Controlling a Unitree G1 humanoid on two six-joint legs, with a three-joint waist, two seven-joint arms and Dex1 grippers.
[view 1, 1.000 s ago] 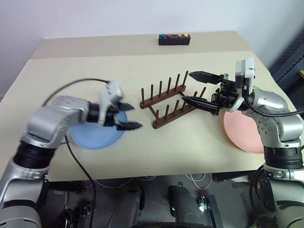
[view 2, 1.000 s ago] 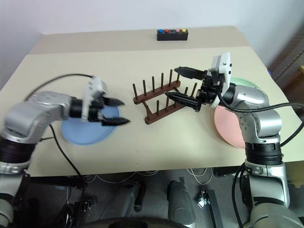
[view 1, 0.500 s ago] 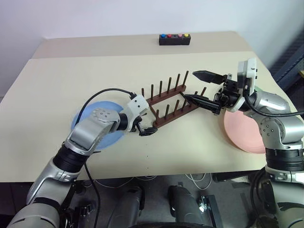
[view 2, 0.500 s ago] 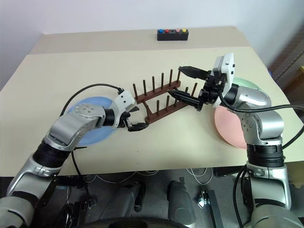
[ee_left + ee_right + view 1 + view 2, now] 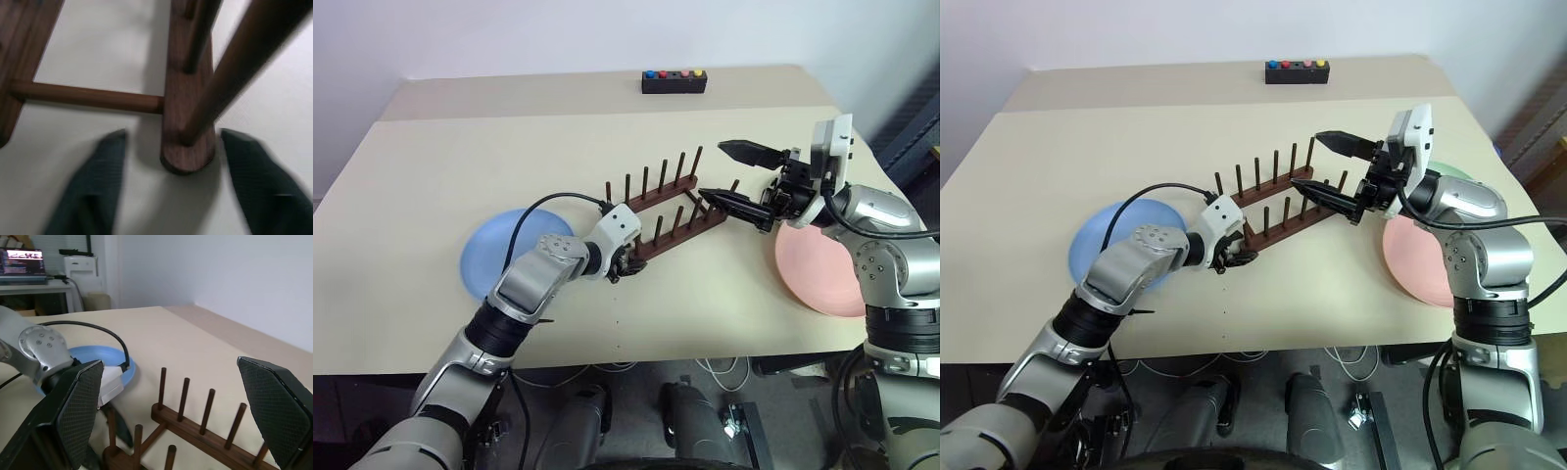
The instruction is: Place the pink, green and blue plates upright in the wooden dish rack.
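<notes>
While your left claw (image 5: 171,196) sits at the near-left end of the wooden dish rack (image 5: 661,211), its two fingers straddle the end of the near base rail, one on each side and partly open, not yet clamped on the wood. The rack's long axis runs diagonally, from that end up and away toward your right claw (image 5: 736,176), which hangs wide open and empty over the far end of the rack. The blue plate (image 5: 494,264) lies flat on the tabletop (image 5: 509,157) to the left of the rack, behind your left forearm. The pink plate (image 5: 818,274) lies flat to the right of the rack, with the green plate (image 5: 1454,171) peeking out behind your right arm. A second ago your left claw was wide open over the blue plate; it has since crossed to the rack and narrowed, while your right claw kept its place.
</notes>
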